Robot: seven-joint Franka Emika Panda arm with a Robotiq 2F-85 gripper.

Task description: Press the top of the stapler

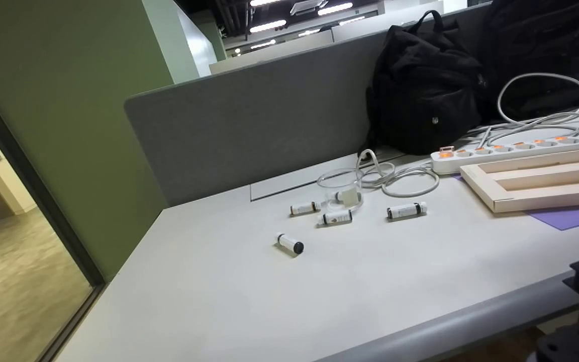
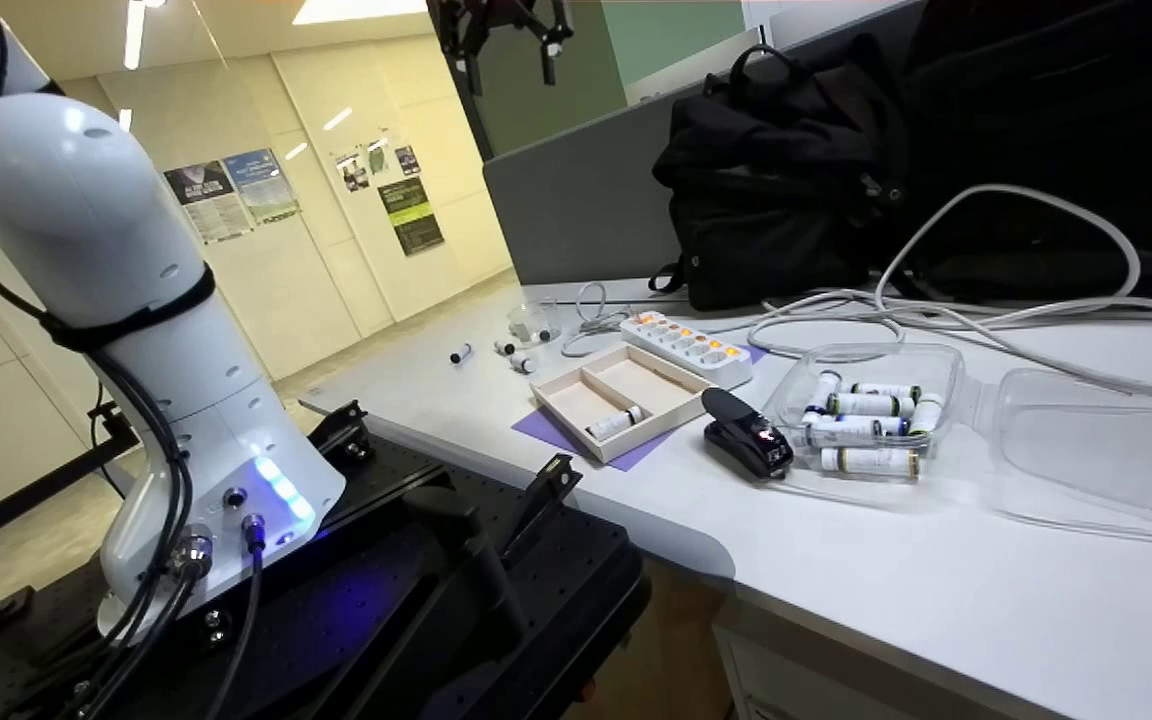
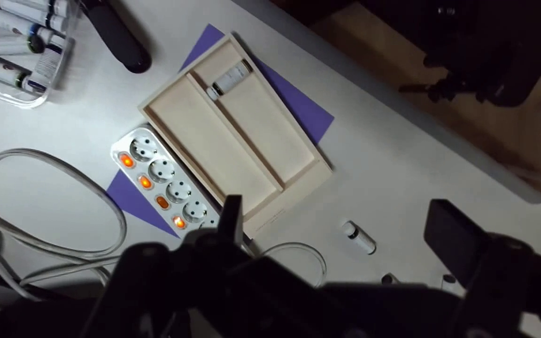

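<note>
Wrist view, L to R. Far up-left of the claw (image 3: 334,223): clear box (image 3: 31,102), partly in frame, packed with vials (image 3: 10,45). Below that, well left of the claw: pale cable (image 3: 22,152), looped on the desk (image 3: 369,169). Next, stapler (image 3: 118,40): black, up-left of the claw and well apart from it, just right of the box, rounded end on the claw side, rest cut by frame. Closer in on the claw's left: white power strip (image 3: 167,188), some orange switches lit, partly covered by the left-hand finger (image 3: 230,213). Wooden tray (image 3: 204,145) just beside the strip, up-left of the claw, split by a lengthwise divider; tray vial (image 3: 231,77) lies in the right-hand compartment, cap end at the divider. Purple sheet (image 3: 301,105) sticks out from under the tray.

Claw itself: fingers wide apart, desk and a loose vial (image 3: 359,238) showing through the gap. Ends of two more vials (image 3: 389,278) just right of that, rest hidden by the claw. Desk edge (image 3: 378,89) runs up-right of the claw.

In an exterior view the fingertips (image 2: 549,75) hang high, spread. Right of and below them: black backpack (image 2: 776,190); stapler on the desk between tray and box, top arm (image 2: 731,408) raised.
</note>
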